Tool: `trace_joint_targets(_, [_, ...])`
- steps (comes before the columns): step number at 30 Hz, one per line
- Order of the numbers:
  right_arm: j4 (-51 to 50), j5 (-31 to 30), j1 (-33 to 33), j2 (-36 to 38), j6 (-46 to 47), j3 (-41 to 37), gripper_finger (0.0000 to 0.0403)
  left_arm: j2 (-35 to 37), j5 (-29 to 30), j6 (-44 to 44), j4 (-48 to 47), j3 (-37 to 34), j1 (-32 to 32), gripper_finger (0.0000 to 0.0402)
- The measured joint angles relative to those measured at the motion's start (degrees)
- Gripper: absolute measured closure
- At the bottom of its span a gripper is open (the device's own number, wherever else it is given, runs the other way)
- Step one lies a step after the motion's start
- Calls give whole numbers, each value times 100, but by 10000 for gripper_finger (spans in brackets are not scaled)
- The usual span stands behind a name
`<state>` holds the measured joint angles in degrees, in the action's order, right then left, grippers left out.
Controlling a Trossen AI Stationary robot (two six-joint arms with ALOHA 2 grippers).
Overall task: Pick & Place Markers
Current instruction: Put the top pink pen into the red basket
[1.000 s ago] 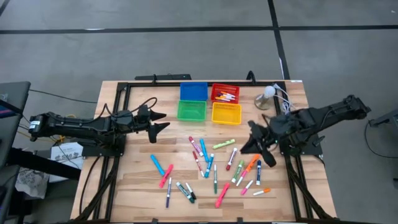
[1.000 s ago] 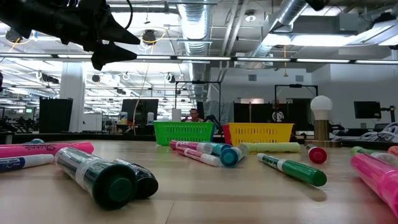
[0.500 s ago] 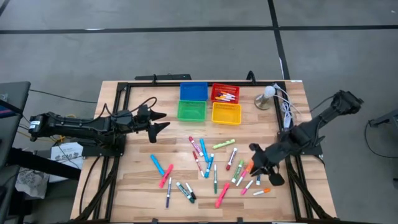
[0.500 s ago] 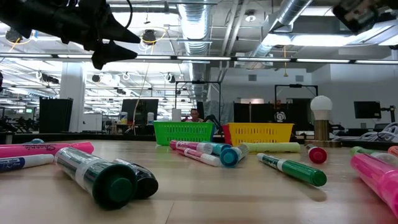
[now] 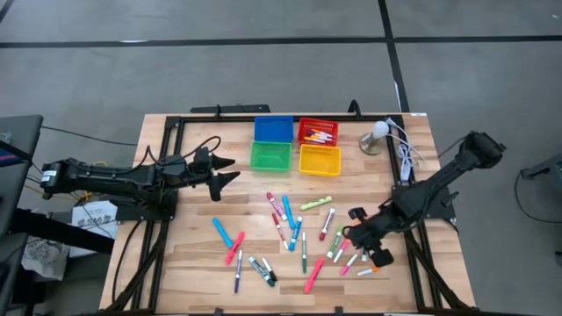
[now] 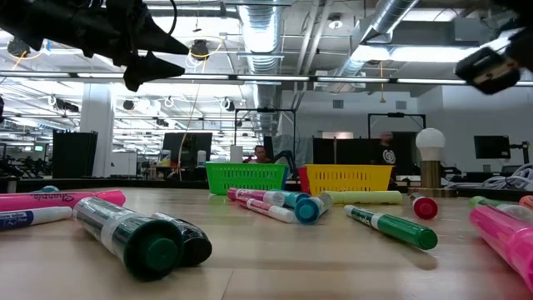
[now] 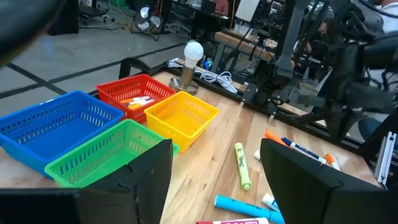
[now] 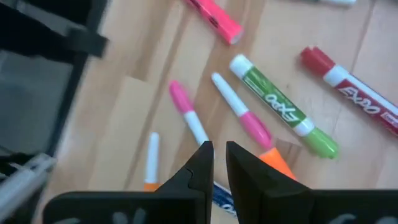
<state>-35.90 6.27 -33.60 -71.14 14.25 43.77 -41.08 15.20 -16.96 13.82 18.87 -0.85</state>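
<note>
Over the right half of the desk [image 5: 176, 263], the right end effector [image 5: 356, 230] is positioned low above the scattered markers [image 5: 299, 233]. Its fingers are seen nearly closed in the right wrist view, with only a narrow gap between them, and nothing is held. Directly below the fingertips, an orange marker [image 8: 277, 163] and a pink-and-white marker [image 8: 239, 112] are visible, with a green marker [image 8: 283, 115] and a red-capped marker [image 8: 348, 84] just beside them.

The markers are spread across the middle and the front right part of the desk, lying flat and mostly apart from one another. A few markers are also seen inside the red bin [image 5: 318, 132] near the rear edge. The blue bin [image 5: 273, 129], green bin [image 5: 270, 156] and yellow bin [image 5: 320, 160] are grouped with it in a square block.

The left end effector [image 5: 226, 171] is held above the left half of the desk, pointing toward the bins, with its fingers spread wide and nothing between them. A small lamp [image 5: 378, 133] stands near the rear right corner.
</note>
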Motion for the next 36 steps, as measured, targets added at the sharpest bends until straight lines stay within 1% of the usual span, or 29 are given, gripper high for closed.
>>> trace_joint_targets(5, [76, 329, 206, -431, -692, 2, 366, 0, 0, 1, 27, 0, 1, 160])
trace_joint_targets(9, [80, 571, 359, -726, -1073, 2, 349, 0, 0, 1, 42, 0, -1, 160])
trace_joint_targets(15, [169, 583, 458, -1129, -1643, 37, 329, 0, 0, 1, 62, 0, -1, 160])
trace_joint_targets(19, [179, 579, 456, -1451, -1976, 287, 325, 0, 0, 1, 68, 0, -1, 160])
trace_joint_targets(24, [185, 559, 456, -1836, -2078, 617, 325, 0, 0, -1, 80, 0, -1, 160])
trace_joint_targets(28, [170, 574, 450, -2093, -2077, 727, 325, 0, 0, 1, 84, 0, 0, 160])
trace_joint_targets(36, [143, 555, 447, -2292, -2076, 864, 325, 0, 0, 1, 86, 0, 0, 160])
